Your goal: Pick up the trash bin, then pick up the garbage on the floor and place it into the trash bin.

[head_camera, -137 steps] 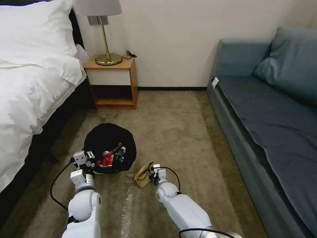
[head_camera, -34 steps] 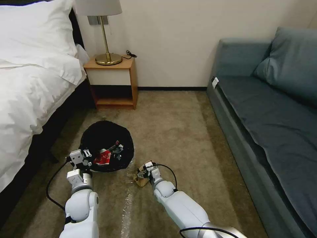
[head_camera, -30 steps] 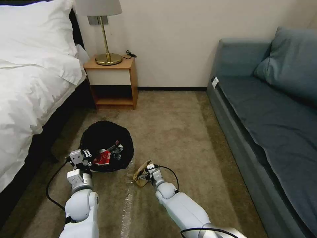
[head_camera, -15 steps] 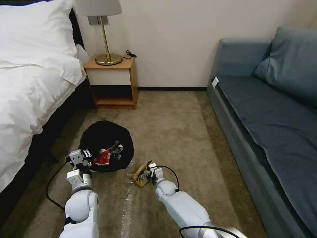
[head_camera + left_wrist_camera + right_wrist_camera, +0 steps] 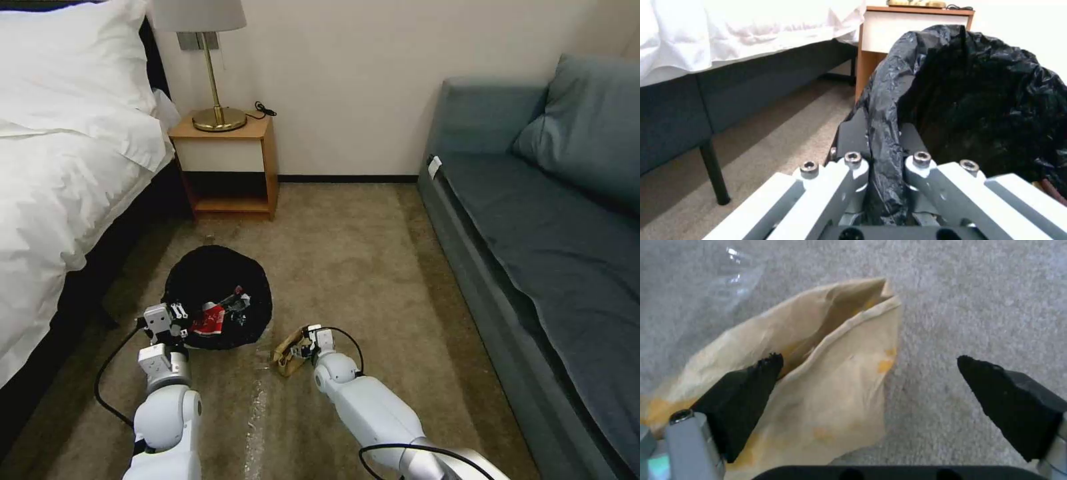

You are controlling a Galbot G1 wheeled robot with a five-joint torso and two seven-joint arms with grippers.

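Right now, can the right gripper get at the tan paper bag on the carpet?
Probably yes. The right gripper is open over the tan paper bag, one finger on it, the other over bare carpet; nothing blocks it.

- The place is a bedroom, perhaps a hotel room.
- A bed [image 5: 60, 167] with white linen and a pillow [image 5: 73, 53] stands at the left.
- A wooden nightstand [image 5: 227, 167] carries a brass lamp [image 5: 213, 73].
- A blue-grey sofa [image 5: 547, 220] stands on beige carpet [image 5: 360, 267].

No legible text anywhere.
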